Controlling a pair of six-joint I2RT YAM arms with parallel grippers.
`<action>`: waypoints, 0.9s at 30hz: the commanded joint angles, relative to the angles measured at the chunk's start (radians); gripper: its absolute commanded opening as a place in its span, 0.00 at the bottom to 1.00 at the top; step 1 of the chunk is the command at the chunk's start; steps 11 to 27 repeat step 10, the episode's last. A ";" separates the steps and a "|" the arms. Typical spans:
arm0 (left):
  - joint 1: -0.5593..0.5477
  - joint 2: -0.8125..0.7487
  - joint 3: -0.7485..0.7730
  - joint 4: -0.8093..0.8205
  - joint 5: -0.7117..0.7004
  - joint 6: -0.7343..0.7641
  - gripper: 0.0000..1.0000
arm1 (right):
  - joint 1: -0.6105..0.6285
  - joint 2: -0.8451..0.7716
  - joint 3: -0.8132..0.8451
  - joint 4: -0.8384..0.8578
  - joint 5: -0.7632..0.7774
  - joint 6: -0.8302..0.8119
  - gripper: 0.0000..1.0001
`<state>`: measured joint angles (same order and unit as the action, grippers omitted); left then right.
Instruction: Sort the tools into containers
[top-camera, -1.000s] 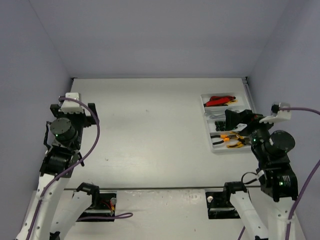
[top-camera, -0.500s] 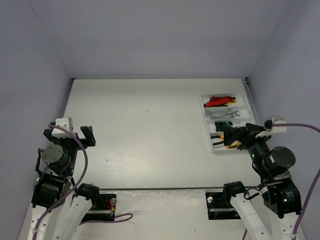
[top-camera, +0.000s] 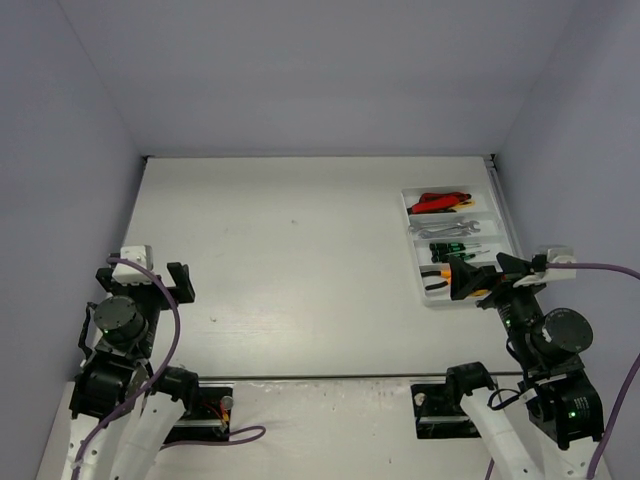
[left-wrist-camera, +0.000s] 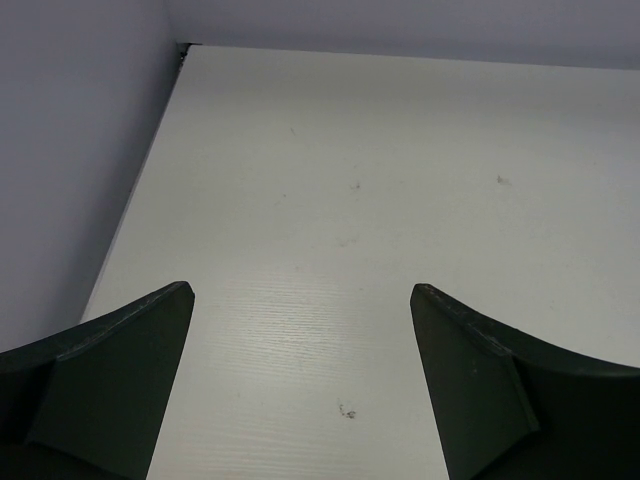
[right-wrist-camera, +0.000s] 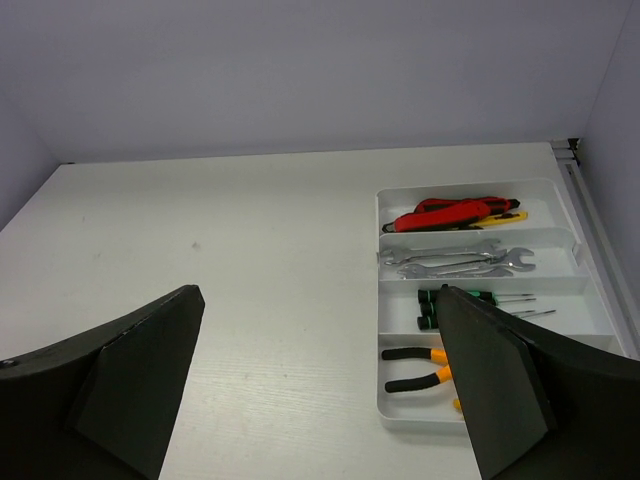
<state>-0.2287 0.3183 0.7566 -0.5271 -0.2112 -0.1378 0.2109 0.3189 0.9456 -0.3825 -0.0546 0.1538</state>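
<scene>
Glossy white plastic tray (right-wrist-camera: 460, 186), shiny metal wrenches (right-wrist-camera: 455, 262), matt grained table (left-wrist-camera: 400, 200)

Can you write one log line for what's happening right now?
left gripper: open, empty | right gripper: open, empty | tools: sorted in tray

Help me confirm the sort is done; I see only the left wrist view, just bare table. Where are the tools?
Observer: Every one in sight lies in the tray, on the far right of the table.
Operator: Grouped by kind?
Observer: Yes, one kind per compartment: cutters farthest, then wrenches, screwdrivers, and pliers nearest.
Operator: Is the right gripper holding anything?
Observer: No. The right gripper is open and empty, by the tray's near end.
</scene>
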 joint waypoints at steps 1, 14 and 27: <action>0.003 0.001 0.007 0.044 -0.019 0.006 0.88 | 0.007 0.006 0.001 0.071 0.024 -0.019 1.00; 0.003 0.010 0.009 0.040 -0.016 0.007 0.88 | 0.007 0.010 -0.002 0.071 0.032 -0.020 1.00; 0.003 0.010 0.009 0.040 -0.016 0.007 0.88 | 0.007 0.010 -0.002 0.071 0.032 -0.020 1.00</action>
